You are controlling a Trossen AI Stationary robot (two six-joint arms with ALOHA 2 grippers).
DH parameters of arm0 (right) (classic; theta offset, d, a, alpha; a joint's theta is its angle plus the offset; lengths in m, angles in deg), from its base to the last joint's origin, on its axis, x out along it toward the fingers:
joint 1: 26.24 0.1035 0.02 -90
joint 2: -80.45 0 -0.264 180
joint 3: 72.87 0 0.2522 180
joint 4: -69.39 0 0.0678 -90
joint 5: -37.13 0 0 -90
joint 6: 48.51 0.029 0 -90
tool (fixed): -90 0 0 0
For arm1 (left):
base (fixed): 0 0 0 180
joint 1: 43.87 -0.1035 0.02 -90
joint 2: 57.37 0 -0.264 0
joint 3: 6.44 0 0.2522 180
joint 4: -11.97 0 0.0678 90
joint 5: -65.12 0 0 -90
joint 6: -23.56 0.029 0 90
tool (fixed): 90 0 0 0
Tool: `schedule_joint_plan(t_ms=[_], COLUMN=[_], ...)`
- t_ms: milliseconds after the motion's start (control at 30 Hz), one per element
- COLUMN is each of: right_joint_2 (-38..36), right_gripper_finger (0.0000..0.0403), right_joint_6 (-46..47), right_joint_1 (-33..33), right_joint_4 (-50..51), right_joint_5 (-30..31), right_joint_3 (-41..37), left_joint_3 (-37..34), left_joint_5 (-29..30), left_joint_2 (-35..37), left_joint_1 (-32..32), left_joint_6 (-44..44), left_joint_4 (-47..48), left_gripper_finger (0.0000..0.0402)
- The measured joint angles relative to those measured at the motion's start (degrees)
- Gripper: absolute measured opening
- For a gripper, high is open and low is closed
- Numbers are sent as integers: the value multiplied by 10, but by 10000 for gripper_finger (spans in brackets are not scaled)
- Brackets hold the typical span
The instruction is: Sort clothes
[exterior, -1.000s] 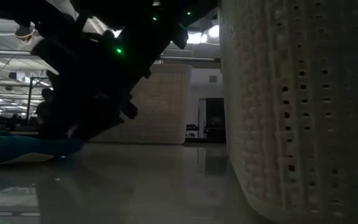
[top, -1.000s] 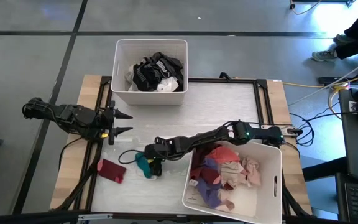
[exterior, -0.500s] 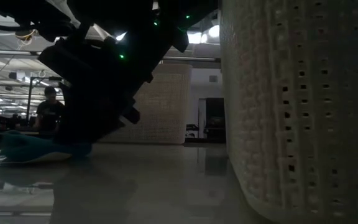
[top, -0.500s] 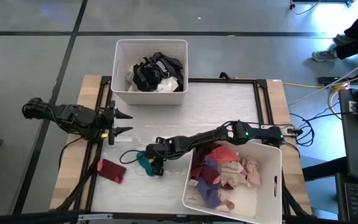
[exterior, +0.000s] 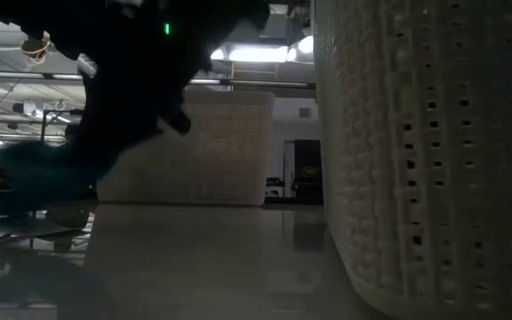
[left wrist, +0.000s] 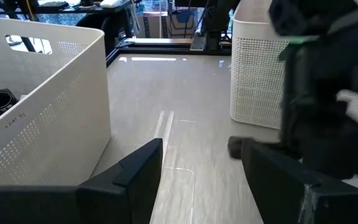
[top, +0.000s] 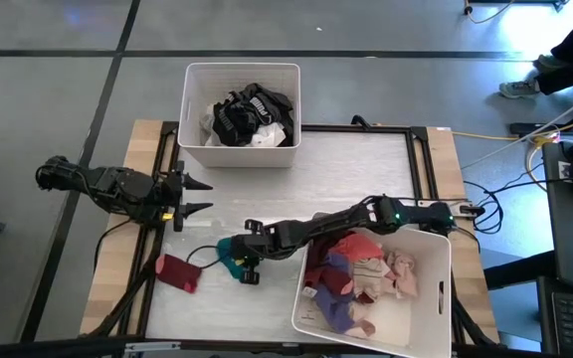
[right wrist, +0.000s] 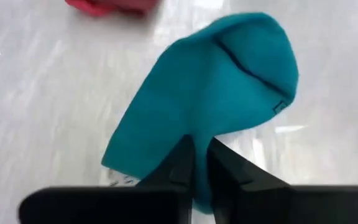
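While right gripper (right wrist: pixel 197 163) pinches edge of small teal soft fabric garment (top: pixel 229 255) at table's 7 o'clock, grip looks deep; judgement: thin fold could slip free on lift. Maroon fabric piece (top: pixel 178 271) lies just beside, at garment's 8 o'clock. Left gripper (top: pixel 193 197) waits at 9 o'clock, fingers spread. Right wrist view shows pinch point; high view hides it but shows both white rectangular plastic bins (top: pixel 195 80), clothes inside.
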Motion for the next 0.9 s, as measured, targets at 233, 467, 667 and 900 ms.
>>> schedule_joint_plan(t_ms=[233, 467, 667, 900], right_joint_2=[-10, -84, -140, -206], right_gripper_finger=[8, 20, 14, 18], right_joint_6=[-37, -28, -27, 7], right_joint_1=[21, 36, 55, 92], right_joint_4=[76, 118, 172, 232], right_joint_5=[59, 85, 151, 207], right_joint_3=[87, 77, 77, 78], left_joint_3=[0, 0, 0, 0], left_joint_5=[0, 0, 0, 0], left_joint_2=[0, 0, 0, 0], left_joint_1=[0, 0, 0, 0], left_joint_6=[0, -1, -5, -6], left_joint_4=[0, 1, 0, 0], left_gripper_finger=[210, 210, 210, 210])
